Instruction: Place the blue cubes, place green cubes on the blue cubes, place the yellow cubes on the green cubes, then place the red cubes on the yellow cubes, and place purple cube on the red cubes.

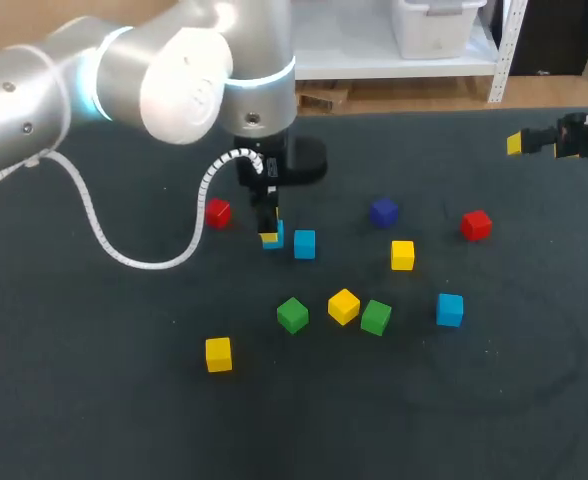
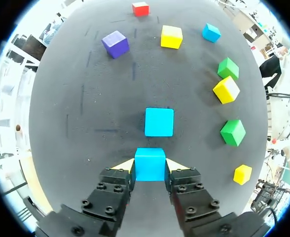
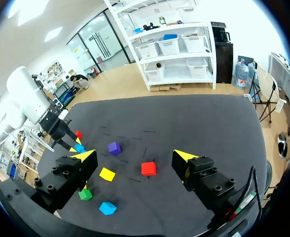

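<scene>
Dark mat [image 1: 534, 400] covers the whole table, with the cubes scattered across its middle. Your left gripper [image 1: 270, 236] has its yellow tips pressed against two opposite faces of a blue cube [image 2: 150, 164], so it is closed on that cube; whether the cube rests on the mat or hangs just above it, you cannot tell.

The relation to watch is the second blue cube [image 1: 304, 244]. It lies just to the right of the held one and straight ahead of the fingers in the left wrist view, with a narrow strip of mat between the two. Both sit nearly square to each other.

The third blue cube [image 1: 449, 309] is well apart, nearer and to the right. Your right gripper [image 3: 133, 156] hangs wide open and empty at the far right edge, so the left arm is much the nearer.

The held cube is plain bright blue with crisp edges and no long axis.
</scene>
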Motion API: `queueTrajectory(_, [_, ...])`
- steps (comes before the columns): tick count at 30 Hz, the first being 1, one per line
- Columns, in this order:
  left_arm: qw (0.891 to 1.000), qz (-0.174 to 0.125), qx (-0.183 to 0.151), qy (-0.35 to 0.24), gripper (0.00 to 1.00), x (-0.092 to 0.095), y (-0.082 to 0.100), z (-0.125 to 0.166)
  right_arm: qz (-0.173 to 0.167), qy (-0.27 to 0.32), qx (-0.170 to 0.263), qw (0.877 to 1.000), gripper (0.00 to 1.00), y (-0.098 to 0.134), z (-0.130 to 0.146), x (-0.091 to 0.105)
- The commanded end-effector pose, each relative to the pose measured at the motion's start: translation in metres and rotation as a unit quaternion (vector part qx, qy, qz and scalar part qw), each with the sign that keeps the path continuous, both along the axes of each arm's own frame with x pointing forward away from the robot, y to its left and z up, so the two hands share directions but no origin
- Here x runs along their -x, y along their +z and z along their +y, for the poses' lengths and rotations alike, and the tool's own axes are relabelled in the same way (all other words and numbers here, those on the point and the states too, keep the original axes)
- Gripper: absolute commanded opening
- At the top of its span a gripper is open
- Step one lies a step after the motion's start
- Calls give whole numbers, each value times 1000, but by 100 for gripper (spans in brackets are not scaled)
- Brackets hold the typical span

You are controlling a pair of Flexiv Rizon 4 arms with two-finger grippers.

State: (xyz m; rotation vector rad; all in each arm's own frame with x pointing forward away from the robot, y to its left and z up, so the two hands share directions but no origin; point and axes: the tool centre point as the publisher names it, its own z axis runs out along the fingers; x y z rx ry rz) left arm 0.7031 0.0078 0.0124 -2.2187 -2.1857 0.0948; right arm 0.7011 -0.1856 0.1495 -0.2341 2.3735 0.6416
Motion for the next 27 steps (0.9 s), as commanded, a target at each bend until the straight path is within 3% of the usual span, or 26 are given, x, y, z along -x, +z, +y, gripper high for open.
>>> queueTrajectory(1, [1000,2,-1,2,0,2,-1,-1,0,-1,1,1000,100,0,1,0])
queueTrajectory(27, [1000,9,0,5,0,7,-9,-1,0,-1,1,1000,100,0,1,0])
